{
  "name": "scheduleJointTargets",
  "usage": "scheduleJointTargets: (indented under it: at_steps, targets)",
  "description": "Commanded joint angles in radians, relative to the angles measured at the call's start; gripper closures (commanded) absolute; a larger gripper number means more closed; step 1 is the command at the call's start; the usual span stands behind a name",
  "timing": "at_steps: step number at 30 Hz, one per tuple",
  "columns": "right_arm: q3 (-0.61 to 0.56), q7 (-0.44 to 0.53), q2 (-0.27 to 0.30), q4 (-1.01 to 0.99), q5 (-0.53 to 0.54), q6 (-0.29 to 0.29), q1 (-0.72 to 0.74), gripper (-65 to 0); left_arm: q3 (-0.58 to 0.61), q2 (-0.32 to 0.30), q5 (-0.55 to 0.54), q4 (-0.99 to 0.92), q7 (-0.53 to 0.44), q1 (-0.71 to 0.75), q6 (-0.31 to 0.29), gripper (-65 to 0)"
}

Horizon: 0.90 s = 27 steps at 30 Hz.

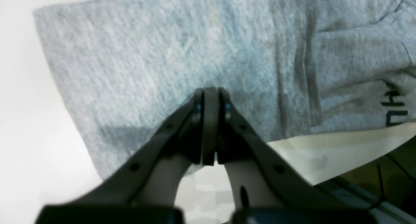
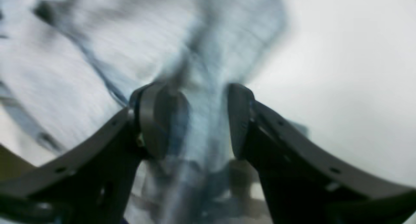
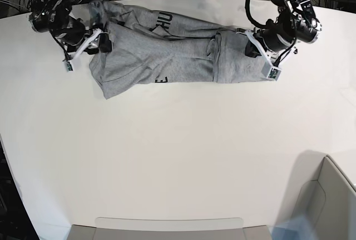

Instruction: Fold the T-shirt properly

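The T-shirt (image 3: 167, 56) lies crumpled lengthwise at the far side of the white bench (image 3: 178, 156), only partly folded. The left hand (image 1: 210, 97) is clenched and empty above it; the right hand (image 2: 195, 120) is released, with cloth between its jaws. Neat folding is left.

The T-shirt (image 1: 182, 51) bears black block capitals — only "H", "U" (partly folded under) and "E" are legible.

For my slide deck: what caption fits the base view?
Two hands, left and right, at opposite ends of a grey T-shirt on a white table.
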Motion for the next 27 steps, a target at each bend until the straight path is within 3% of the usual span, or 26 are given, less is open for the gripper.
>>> scheduleJointTargets:
  at_steps: [1, 13, 15, 19, 20, 25, 27]
  targets:
    - [-0.011, -0.064, 0.0, -0.02, -0.061, 0.016, -0.016, -29.5, -0.002, -0.005, -0.019, 0.015, -0.013, -0.005, -0.001, -0.1]
    - [-0.207, -0.062, -0.029, -0.08, -0.067, 0.016, -0.02, -29.0, -0.002, -0.005, -0.019, 0.015, -0.013, 0.015, -0.001, -0.1]
    - [-0.232, -0.059, -0.026, -0.104, -0.067, 0.016, -0.014, -24.2, -0.002, -0.005, -0.019, 0.015, -0.013, 0.015, -0.001, -0.1]
    - [-0.233, -0.005, -0.026, -0.116, -0.099, 0.016, 0.012, -2.6, -0.002, -0.005, -0.019, 0.017, -0.013, 0.015, -0.001, -0.1]
    - [-0.232, 0.004, -0.026, -0.116, -0.119, 0.016, 0.024, 0.0, -0.002, -0.005, -0.019, 0.018, -0.013, 0.015, -0.001, -0.1]
    - [-0.218, 0.016, 0.007, -0.116, -0.2, 0.016, 0.119, 0.0, -0.009, 0.0, -0.027, 0.029, -0.013, 0.021, -0.001, 0.0]
    - [-0.155, 0.016, 0.026, -0.116, -0.205, 0.016, 0.159, 0.0, -0.009, 0.002, -0.028, 0.03, -0.013, 0.037, -0.001, 0.0]
